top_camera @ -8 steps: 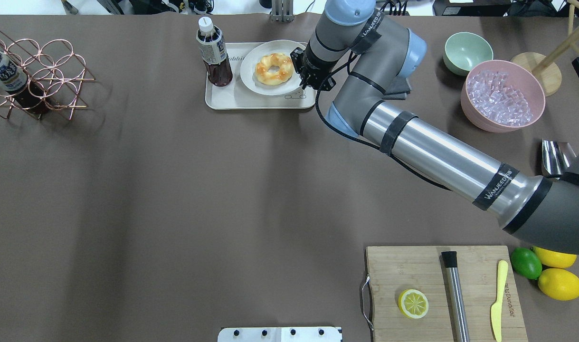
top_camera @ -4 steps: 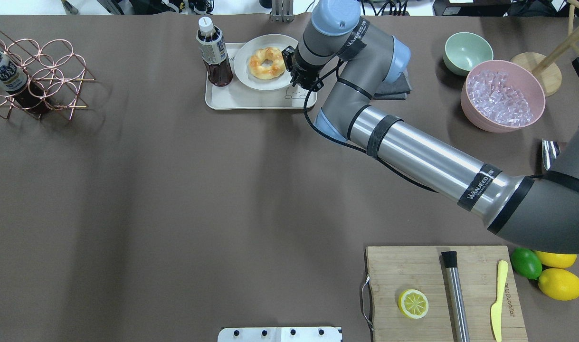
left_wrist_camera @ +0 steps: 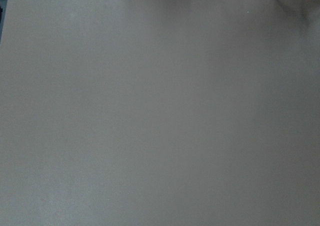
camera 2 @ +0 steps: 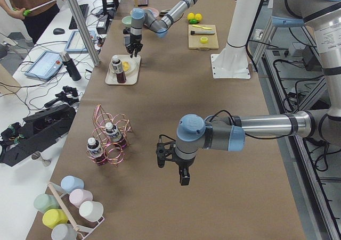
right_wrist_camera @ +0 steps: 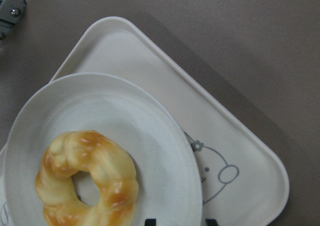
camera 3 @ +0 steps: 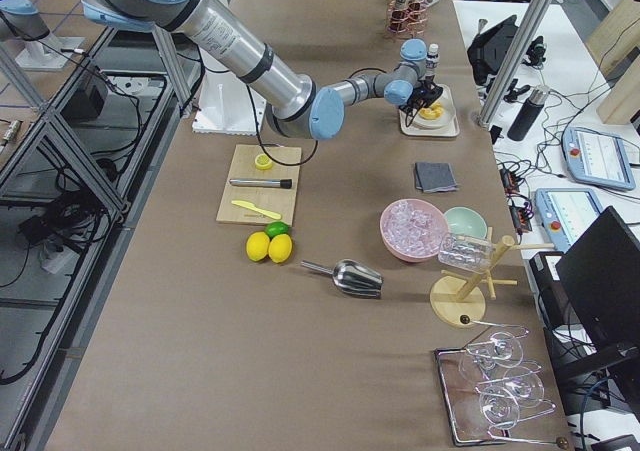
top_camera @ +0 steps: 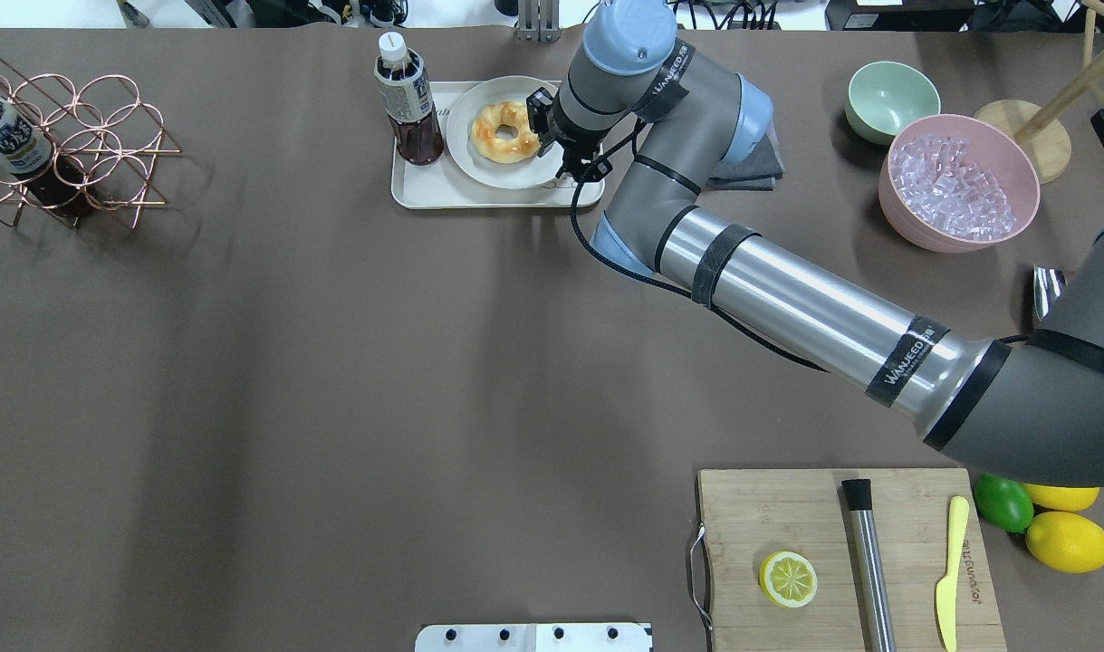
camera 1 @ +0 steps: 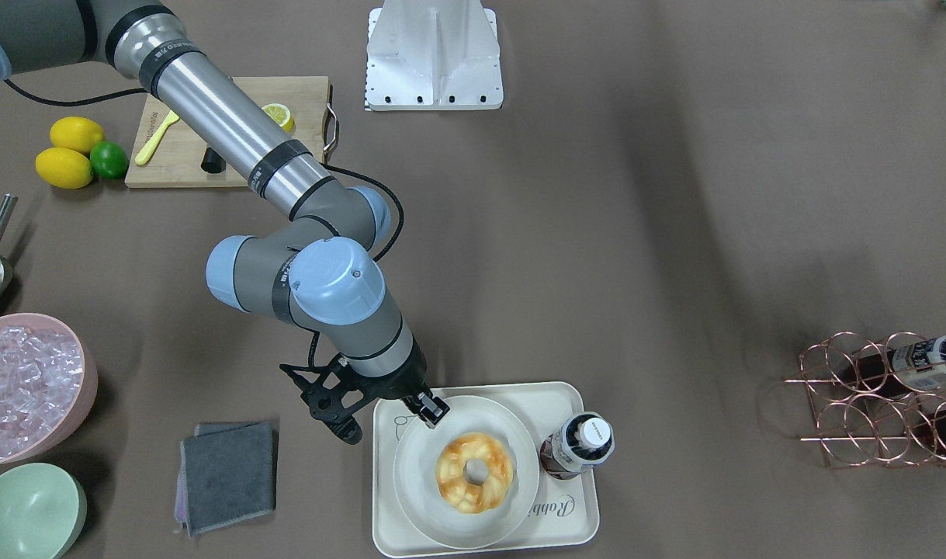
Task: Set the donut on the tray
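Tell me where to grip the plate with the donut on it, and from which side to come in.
Grip the plate by its bare rim on the side toward the rabbit drawing, where the right gripper already sits. The donut fills the centre and the bottle stands close on the opposite side, so that edge looks the most open. Probably come from above, one finger over the rim and one under it.

Brown-covered table (top_camera: 334, 362); cluttered side desk (camera 2: 42, 85), apparently.
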Controlling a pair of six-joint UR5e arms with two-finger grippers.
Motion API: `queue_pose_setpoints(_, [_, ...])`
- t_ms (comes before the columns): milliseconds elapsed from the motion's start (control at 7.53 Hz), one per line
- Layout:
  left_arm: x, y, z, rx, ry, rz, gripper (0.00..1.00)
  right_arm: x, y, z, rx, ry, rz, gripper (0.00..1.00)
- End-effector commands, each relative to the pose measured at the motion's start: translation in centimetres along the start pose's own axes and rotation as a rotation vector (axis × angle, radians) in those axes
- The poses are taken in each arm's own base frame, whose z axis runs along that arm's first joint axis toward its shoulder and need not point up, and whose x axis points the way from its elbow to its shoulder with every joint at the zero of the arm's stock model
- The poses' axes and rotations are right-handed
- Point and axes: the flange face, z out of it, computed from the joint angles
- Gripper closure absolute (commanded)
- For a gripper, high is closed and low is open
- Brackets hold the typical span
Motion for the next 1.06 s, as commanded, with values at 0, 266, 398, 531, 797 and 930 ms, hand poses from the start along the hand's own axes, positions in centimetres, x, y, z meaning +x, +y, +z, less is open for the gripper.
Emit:
queue_pose_setpoints(0, [0.0,0.1,0.0,0.001,0.0,0.001,0.02,-0.8,-1.3,-3.2,-0.057,-0.023,-0.041,0.49])
queue_pose_setpoints(266, [0.1,0.1,-0.1,0.0,0.0,0.002,0.02,3.3,-2.0,-5.5,-0.088,0.016,-0.143,0.01])
queue_pose_setpoints(398, [0.3,0.1,-0.2,0.003,0.001,0.005,0.02,6.6,-2.4,-7.7,-0.085,0.032,-0.197,0.0])
queue_pose_setpoints(531, [0.2,0.1,-0.2,0.002,0.0,0.004,0.02,9.5,-3.8,-9.7,-0.1,0.061,-0.256,0.0])
queue_pose_setpoints(797, [0.2,0.2,0.0,-0.005,0.0,0.001,0.02,15.8,-9.3,-12.5,-0.102,0.09,-0.36,0.0])
queue_pose_setpoints(930, [0.1,0.2,0.3,-0.012,-0.001,0.0,0.02,20.8,-14.1,-14.6,-0.111,0.102,-0.457,0.0])
